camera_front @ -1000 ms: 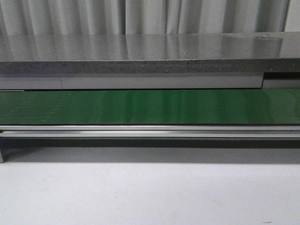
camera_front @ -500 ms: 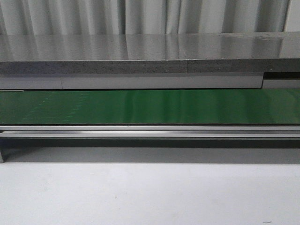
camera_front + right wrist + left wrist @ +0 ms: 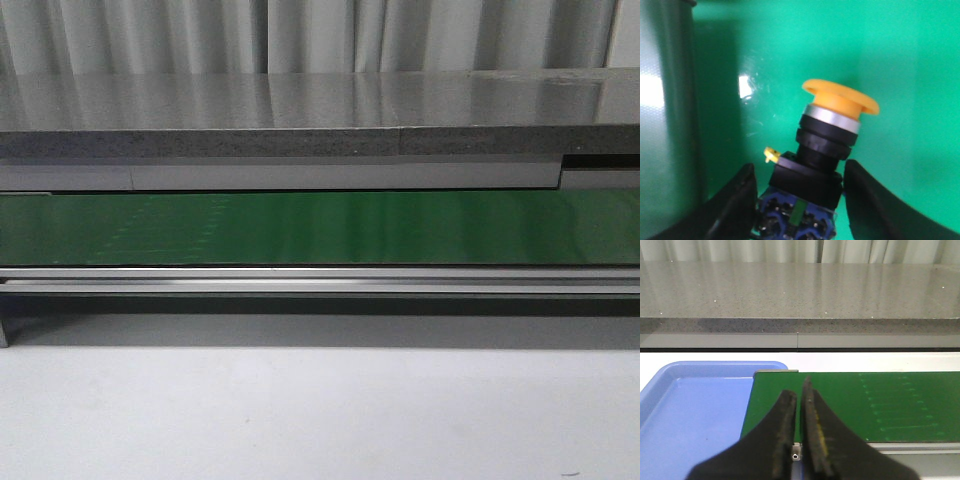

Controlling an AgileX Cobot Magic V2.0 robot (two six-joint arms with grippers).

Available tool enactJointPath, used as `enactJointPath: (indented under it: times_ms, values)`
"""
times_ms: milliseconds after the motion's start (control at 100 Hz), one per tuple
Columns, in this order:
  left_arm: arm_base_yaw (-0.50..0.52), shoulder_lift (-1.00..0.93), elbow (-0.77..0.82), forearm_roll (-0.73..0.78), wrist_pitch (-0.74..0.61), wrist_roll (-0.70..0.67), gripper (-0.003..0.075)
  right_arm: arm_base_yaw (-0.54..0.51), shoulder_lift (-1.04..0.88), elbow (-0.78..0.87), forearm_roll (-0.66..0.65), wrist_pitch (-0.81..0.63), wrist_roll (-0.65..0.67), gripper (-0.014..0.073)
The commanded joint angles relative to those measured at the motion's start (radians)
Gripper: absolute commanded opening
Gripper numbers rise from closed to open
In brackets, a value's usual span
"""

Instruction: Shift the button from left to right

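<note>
The button [image 3: 826, 145] shows only in the right wrist view: a round yellow-orange head, a silver ring, a black body and a blue base with a small green mark. It tilts to one side. My right gripper [image 3: 800, 200] is shut on its base, one black finger on each side, over a green surface [image 3: 905, 75]. In the left wrist view my left gripper [image 3: 800, 395] is shut with nothing in it, above the left end of the green belt [image 3: 890, 405]. Neither gripper appears in the front view.
A blue tray [image 3: 690, 410] lies beside the belt's left end. The green belt [image 3: 320, 228] runs across the front view, with a metal rail [image 3: 320, 280] along its near side and a grey stone counter [image 3: 300, 100] behind it. A dark upright band [image 3: 675, 100] borders the green surface.
A faint dotted pattern on the belt has drifted to the right in the front view. Nothing else there has moved.
</note>
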Motion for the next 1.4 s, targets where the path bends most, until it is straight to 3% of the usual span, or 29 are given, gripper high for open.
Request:
enactJointPath:
  times_ms: [0, 290, 550, 780, 1160, 1390]
  values:
    - [-0.009, 0.009, -0.030, -0.013, -0.086, -0.002, 0.0005, -0.006, -0.042, -0.034, 0.003, -0.029, -0.014, 0.0226]
    - [-0.009, 0.009, -0.030, -0.013, -0.086, -0.002, 0.0005, -0.006, -0.041, -0.034, 0.003, -0.025, -0.014, 0.0470]
    - [-0.009, 0.009, -0.030, -0.013, -0.086, -0.002, 0.0005, -0.006, -0.059, -0.034, 0.011, -0.036, 0.034, 0.0475]
    - [-0.009, 0.009, -0.030, -0.013, -0.086, -0.002, 0.0005, 0.024, -0.160, -0.034, 0.143, -0.138, 0.028, 0.0475]
    - [-0.009, 0.009, -0.030, -0.013, -0.086, -0.002, 0.0005, 0.286, -0.335, -0.008, 0.181, -0.281, 0.028, 0.0475]
    - [-0.009, 0.009, -0.030, -0.013, -0.086, -0.002, 0.0005, 0.420, -0.496, 0.151, 0.196, -0.461, 0.028, 0.0475]
